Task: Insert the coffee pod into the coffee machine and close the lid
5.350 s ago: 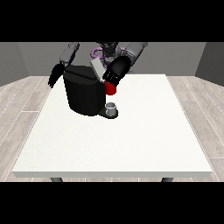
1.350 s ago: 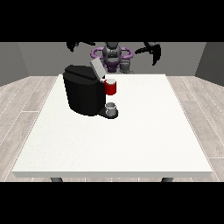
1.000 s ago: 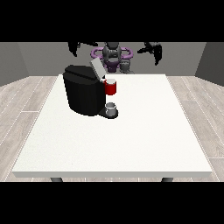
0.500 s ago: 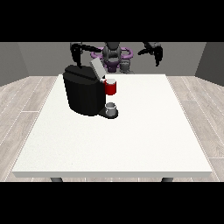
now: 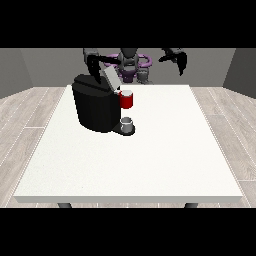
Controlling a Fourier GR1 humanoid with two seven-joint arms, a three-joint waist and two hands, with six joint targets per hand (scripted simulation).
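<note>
On the far left part of the white table (image 5: 150, 165) stands the black coffee machine (image 5: 96, 106), its body well back from the near edge. At the machine's right side a red thing at the machine (image 5: 127, 100) sits just above a small grey cup-like thing (image 5: 127, 122) resting on the machine's base plate; whether that grey thing is the pod cannot be told, and no coffee pod shows plainly anywhere on the tabletop. A pale grey lid (image 5: 111, 80) rises at a tilt from the top of the machine, leaning toward the far left.

Behind the table's far edge is the robot's torso (image 5: 129, 64). The hand at the view's left (image 5: 93, 69) hangs just above the far top of the machine, close beside the tilted lid, with fingers pointing downward; whether they touch the lid or are curled cannot be told. The hand at the view's right (image 5: 177, 58) is raised above the far right of the table, well apart from the machine, its fingers drooping in a relaxed spread with nothing held.
</note>
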